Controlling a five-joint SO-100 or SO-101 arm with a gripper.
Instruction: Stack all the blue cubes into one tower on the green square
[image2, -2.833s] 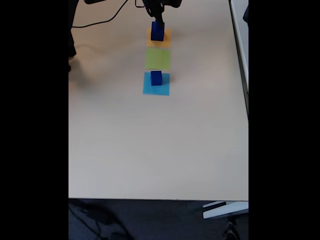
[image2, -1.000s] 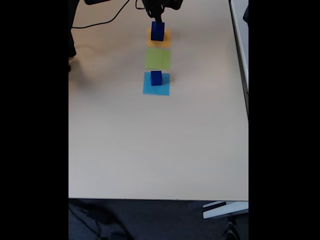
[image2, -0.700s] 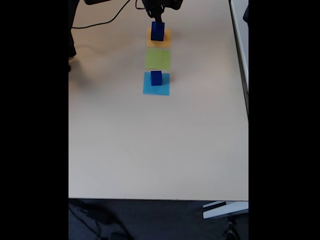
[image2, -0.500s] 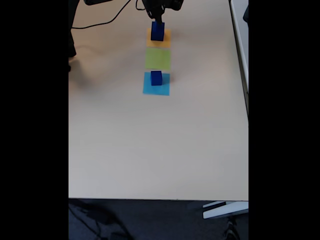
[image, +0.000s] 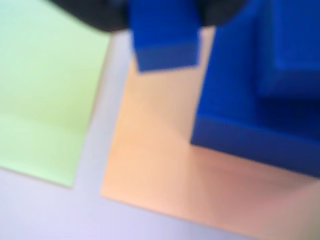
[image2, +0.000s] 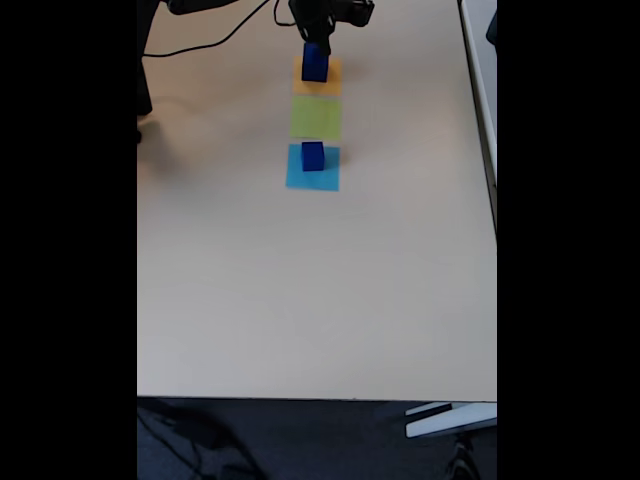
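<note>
Blue dominates your wrist view: a large dark blue cube fills the 3 o'clock side, resting on the orange square, and a smaller blue cube sits on top of it toward 1 o'clock. At 12 o'clock a blue block-shaped piece hangs down from a dark, blurred mass; you cannot tell from this blur whether it is a gripper finger or something else. At 9 o'clock you see the green square, bare, with a strip of pale table between it and the orange square.

In your fixed view, 3 paper squares run in a line from 12 o'clock downward: orange farthest, then the green square, then a light-blue square nearest. The stacked blue cubes stand on the orange square, and 1 small blue cube stands on the light-blue square, well apart from the others. Nothing rests on the green square.

Your gripper hangs at the 12 o'clock edge of the table, right at the top of the stack on the orange square. Its jaws are nearly closed; whether they are clamped on a cube, you cannot tell here. A black cable trails off toward 10 o'clock.
</note>
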